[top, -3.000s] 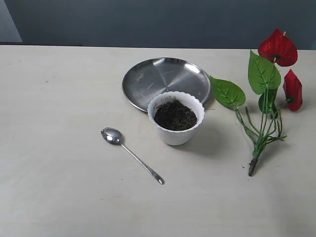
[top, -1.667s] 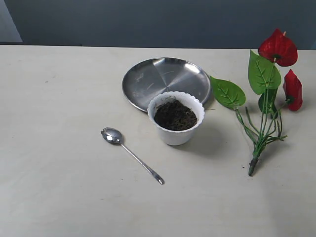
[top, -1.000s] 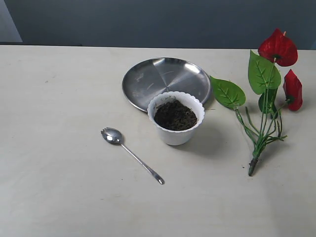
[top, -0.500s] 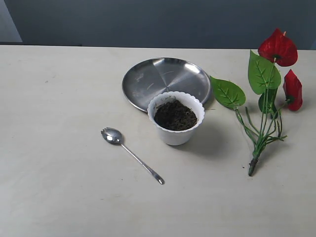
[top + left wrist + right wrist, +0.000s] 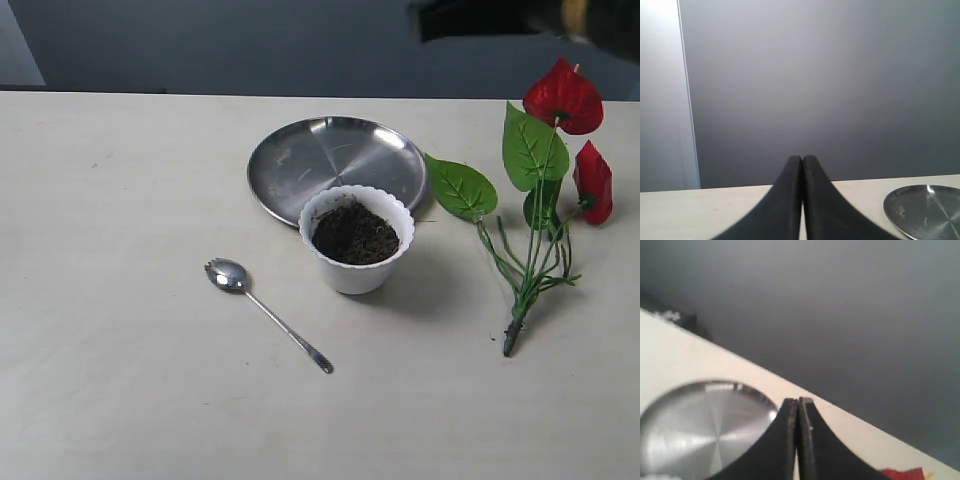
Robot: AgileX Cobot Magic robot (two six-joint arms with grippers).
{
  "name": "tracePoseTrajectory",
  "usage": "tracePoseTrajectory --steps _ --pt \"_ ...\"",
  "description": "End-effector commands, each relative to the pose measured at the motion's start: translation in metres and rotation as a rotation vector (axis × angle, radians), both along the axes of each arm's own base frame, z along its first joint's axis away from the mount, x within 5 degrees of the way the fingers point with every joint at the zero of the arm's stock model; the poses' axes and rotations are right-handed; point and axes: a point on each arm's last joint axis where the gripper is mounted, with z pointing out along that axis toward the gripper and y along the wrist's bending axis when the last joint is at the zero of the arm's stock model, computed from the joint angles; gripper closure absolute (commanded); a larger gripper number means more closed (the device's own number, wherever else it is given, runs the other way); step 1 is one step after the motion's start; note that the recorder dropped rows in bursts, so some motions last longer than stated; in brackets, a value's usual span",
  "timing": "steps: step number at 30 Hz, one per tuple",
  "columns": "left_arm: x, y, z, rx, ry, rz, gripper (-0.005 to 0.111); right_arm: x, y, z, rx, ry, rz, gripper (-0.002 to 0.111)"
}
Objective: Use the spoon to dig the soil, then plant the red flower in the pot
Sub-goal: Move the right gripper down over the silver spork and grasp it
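The white scalloped pot (image 5: 356,268) stands mid-table, filled with dark soil (image 5: 354,233). To its left the silver spoon (image 5: 264,310) lies flat, bowl towards the far left. The red flower (image 5: 566,98) lies on the table at the right, stalks (image 5: 525,290) pointing to the near edge; a sliver of red bloom (image 5: 902,473) shows in the right wrist view. My left gripper (image 5: 802,159) is shut and empty, out of the exterior view. My right gripper (image 5: 798,401) is shut and empty; a dark blurred part of its arm (image 5: 520,18) shows at the top right.
A round steel plate (image 5: 335,160) lies just behind the pot, touching its rim line in the exterior view; the steel plate (image 5: 925,210) and the same plate (image 5: 695,430) show in both wrist views. A dark wall stands behind the pale table (image 5: 120,380).
A dark blurred arm has come into the exterior view at the top right. The pot, spoon, flower and plate have not moved.
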Motion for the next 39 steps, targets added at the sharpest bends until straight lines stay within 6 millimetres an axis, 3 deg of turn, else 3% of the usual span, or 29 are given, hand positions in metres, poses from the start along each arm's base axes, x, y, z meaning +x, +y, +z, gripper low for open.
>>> tracePoseTrajectory --steps 1,4,8,9,13,15,17,19,28,39 --pt "-0.001 0.0 0.002 -0.005 -0.009 -0.007 0.106 -0.006 0.051 -0.023 -0.367 0.229 -0.04 0.108" --pt "-0.001 0.0 0.002 -0.005 -0.009 -0.007 0.106 -0.021 0.092 -0.022 -0.356 0.368 0.092 0.108" --pt "-0.001 0.0 0.002 -0.003 -0.009 -0.007 0.106 -0.051 0.151 -0.019 -0.247 0.512 0.477 0.108" --pt "-0.001 0.0 0.002 -0.003 -0.009 -0.007 0.106 -0.051 0.157 -0.024 -0.257 0.539 0.495 0.108" --pt "-0.001 -0.001 0.002 -0.003 -0.009 -0.018 0.106 -0.028 0.184 -0.096 -0.398 0.778 0.43 0.108" --pt "-0.001 -0.001 0.002 -0.005 -0.009 -0.026 0.106 -0.028 0.201 -0.138 -0.435 0.89 0.478 0.095" --pt "-0.001 -0.001 0.002 -0.005 -0.009 -0.026 0.106 -0.024 0.209 -0.163 -0.464 0.93 0.469 0.076" --pt "-0.001 -0.001 0.002 -0.005 -0.009 -0.026 0.106 -0.02 0.214 -0.176 -0.481 0.941 0.458 0.064" --pt "-0.001 -0.001 0.002 -0.005 -0.009 -0.026 0.106 -0.006 0.215 -0.205 -0.573 0.877 0.376 0.069" --pt "-0.001 -0.001 0.002 -0.005 -0.009 -0.026 0.106 -0.001 0.215 -0.217 -0.592 0.843 0.345 0.069"
